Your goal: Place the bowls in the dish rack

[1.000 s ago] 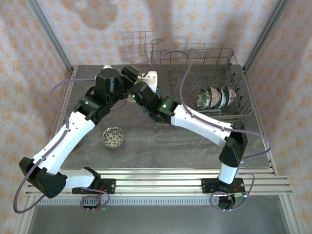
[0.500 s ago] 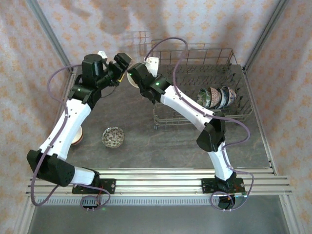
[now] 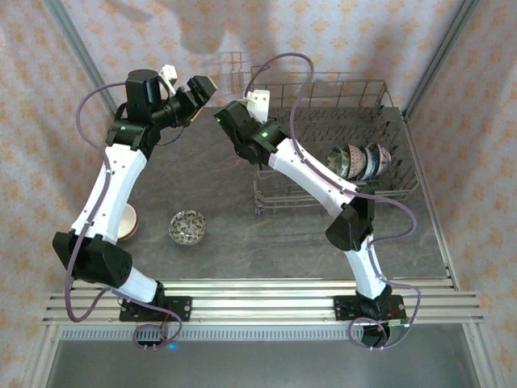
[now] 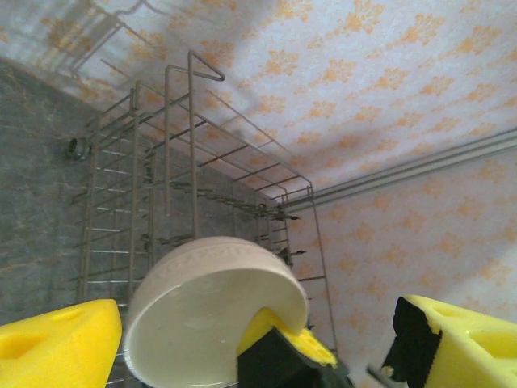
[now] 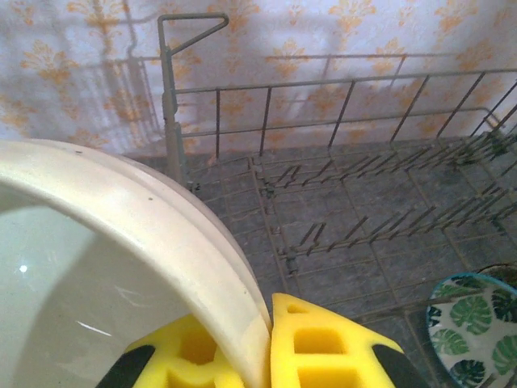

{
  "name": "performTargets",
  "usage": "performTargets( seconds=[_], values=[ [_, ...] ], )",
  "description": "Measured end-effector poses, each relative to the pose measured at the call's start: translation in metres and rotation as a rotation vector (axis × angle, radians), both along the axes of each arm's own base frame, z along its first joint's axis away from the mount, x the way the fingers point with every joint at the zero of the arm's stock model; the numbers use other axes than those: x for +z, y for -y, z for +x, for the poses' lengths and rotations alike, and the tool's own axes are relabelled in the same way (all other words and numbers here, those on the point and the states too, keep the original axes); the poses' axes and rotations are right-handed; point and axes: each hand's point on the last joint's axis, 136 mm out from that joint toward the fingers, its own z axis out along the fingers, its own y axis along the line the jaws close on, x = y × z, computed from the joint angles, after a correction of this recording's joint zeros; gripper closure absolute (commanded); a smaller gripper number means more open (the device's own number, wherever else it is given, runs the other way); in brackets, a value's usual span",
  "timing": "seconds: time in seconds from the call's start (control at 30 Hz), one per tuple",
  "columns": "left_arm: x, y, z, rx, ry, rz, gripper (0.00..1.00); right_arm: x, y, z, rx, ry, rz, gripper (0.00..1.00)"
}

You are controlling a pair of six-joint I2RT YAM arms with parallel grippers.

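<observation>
- Handover is the change: a second ago both arms met just off the left end of the dish rack (image 3: 323,129), and now your left arm has swung away from it.
- Left fingers (image 4: 56,339) stand spread wide with nothing between them. They face the cream bowl (image 4: 214,315) from the side away from the rack.
- Right fingers (image 5: 323,347) alone pinch that bowl by its rim, one inside the wall and one outside.
- Cream bowl hangs tipped up on edge just outside the rack's far left corner, beside the raised handle (image 5: 182,32). It is not yet over the tines.
- Meaning for your task, as a judgement: the bowl has passed to the arm that reaches the rack. What remains is to carry it over the left rim and stand it between tines. The left arm is free to go for another bowl.
- Counts:
  - Dish rack: one.
  - Bowls standing on edge in the rack's right half: four, as far as you can tell. The leaf-patterned bowl (image 5: 477,331) is the leftmost of the row.
  - Bowls held: one, the cream bowl.
  - Bowls on the counter (image 3: 242,218), well to the rack's left and nearer the arm bases: two. One is a patterned bowl (image 3: 187,227). Farther from the rack is a pale bowl (image 3: 129,224), half hidden by the left arm.
  - Bowls in all: seven, with three not yet loaded.
</observation>
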Motion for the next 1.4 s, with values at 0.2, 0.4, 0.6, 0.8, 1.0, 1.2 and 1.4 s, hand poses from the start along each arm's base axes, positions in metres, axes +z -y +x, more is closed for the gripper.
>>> performTargets(
  seconds=[0.2, 0.4, 0.6, 0.8, 1.0, 1.2, 1.4],
  values=[
    [-0.006, -0.008, 0.003, 0.020, 0.013, 0.068, 0.12, 0.012, 0.041, 0.006, -0.072, -0.007, -0.050, 1.00],
    [-0.045, -0.011, 0.004, 0.007, -0.046, 0.136, 0.13, 0.048, 0.129, -0.001, -0.280, 0.026, -0.158, 1.00],
    [-0.096, -0.003, 0.016, -0.061, -0.157, 0.168, 0.17, 0.060, 0.186, -0.024, -0.440, 0.012, -0.288, 1.00],
    [-0.155, 0.008, 0.010, -0.150, -0.295, 0.239, 0.21, 0.042, 0.226, -0.032, -0.534, -0.101, -0.401, 1.00],
    [-0.187, 0.039, -0.008, -0.270, -0.368, 0.304, 0.23, -0.011, 0.219, -0.003, -0.545, -0.205, -0.521, 1.00],
    [-0.220, 0.056, -0.025, -0.354, -0.464, 0.352, 0.28, -0.038, 0.215, 0.000, -0.529, -0.271, -0.568, 1.00],
    [-0.235, 0.065, -0.035, -0.396, -0.515, 0.369, 0.30, -0.052, 0.220, -0.003, -0.523, -0.318, -0.631, 1.00]
  ],
)
